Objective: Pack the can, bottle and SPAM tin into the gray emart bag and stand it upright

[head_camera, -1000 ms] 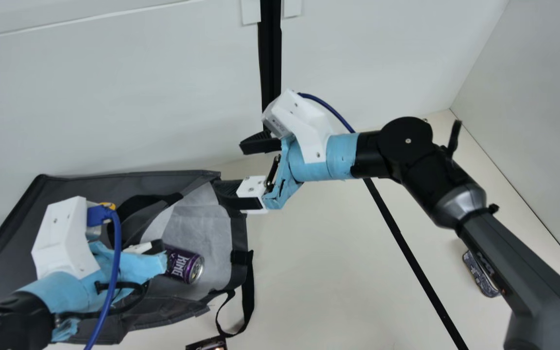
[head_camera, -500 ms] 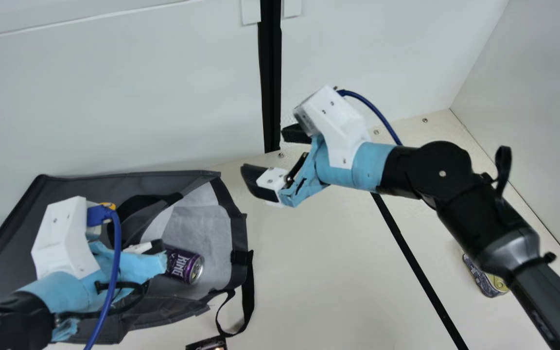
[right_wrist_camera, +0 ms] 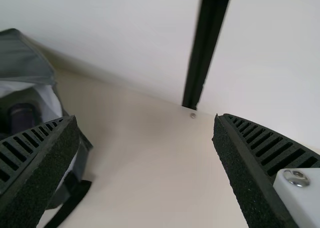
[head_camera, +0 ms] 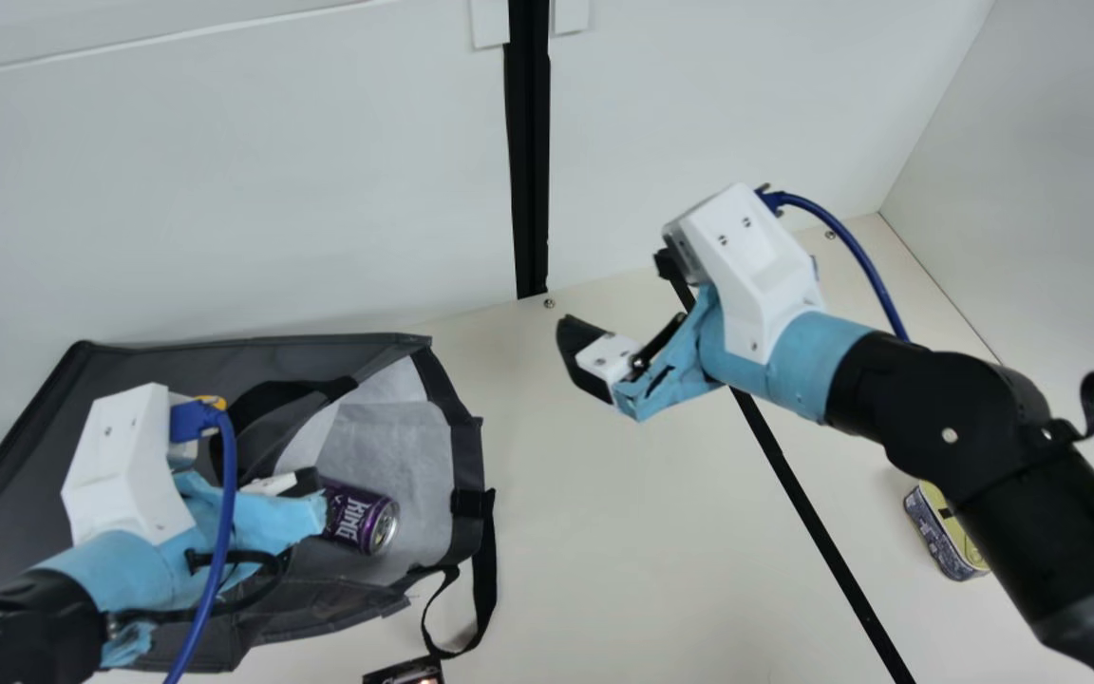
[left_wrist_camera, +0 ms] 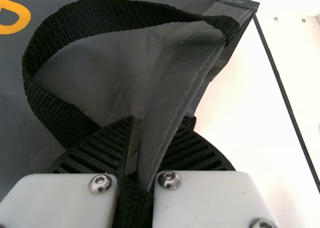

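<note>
In the main view my left gripper (head_camera: 305, 483) is over the gray bag (head_camera: 158, 361), which lies on its side with its mouth facing right. The left wrist view has my left gripper (left_wrist_camera: 136, 158) shut on the bag's edge (left_wrist_camera: 172, 87), beside a black handle loop. Inside the mouth lies the purple can (head_camera: 362, 518), its end outward. My right gripper (head_camera: 615, 309) stands open above the table, right of the bag; the right wrist view shows nothing between the fingers of my right gripper (right_wrist_camera: 145, 133). The SPAM tin (head_camera: 948, 532) lies at the right, partly behind my right arm.
A small dark object (head_camera: 405, 673) sits at the main view's bottom edge, by the bag's hanging strap (head_camera: 485, 579). A black line (head_camera: 803, 513) crosses the cream table (head_camera: 623, 532). White walls stand behind and at the right.
My right gripper has pulled back from the bag's mouth toward the right, staying open. More of the tin has come into sight beside the arm. My left arm, the bag and the can have kept still.
</note>
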{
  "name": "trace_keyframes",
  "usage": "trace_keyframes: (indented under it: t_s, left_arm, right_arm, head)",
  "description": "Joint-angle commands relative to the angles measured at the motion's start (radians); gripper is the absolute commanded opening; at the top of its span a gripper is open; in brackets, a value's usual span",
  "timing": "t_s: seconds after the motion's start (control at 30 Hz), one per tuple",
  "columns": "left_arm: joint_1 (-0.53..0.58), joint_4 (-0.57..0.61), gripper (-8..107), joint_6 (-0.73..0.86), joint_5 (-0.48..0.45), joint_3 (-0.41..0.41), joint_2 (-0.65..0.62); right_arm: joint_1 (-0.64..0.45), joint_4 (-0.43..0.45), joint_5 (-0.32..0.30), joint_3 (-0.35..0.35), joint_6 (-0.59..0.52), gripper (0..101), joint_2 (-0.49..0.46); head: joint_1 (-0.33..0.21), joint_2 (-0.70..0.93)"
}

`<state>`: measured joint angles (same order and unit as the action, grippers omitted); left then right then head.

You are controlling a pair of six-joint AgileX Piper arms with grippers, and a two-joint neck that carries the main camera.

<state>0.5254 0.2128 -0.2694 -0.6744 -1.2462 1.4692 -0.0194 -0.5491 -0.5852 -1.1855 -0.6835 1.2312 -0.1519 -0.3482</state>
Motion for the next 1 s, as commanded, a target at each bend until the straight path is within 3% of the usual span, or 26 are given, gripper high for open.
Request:
trace_keyframes:
  t_s: [0.0,0.53,0.97]
  left_arm:
    - [0.0,0.0,-8,0.0,0.0,0.0,0.0]
    - [0.0,0.0,-8,0.0,0.0,0.0,0.0]
    - [0.0,0.0,-8,0.0,0.0,0.0,0.0]
  right_arm:
    - [-0.006,0.128,-0.001,0.007,0.093,95,-0.024]
    - [-0.042,0.576,-0.126,-0.004,0.446,95,-0.15]
    - [-0.018,0.808,-0.263,-0.035,0.608,95,-0.196]
  head:
    - [-0.023,-0.001]
    - [-0.023,-0.001]
    - [-0.023,-0.001]
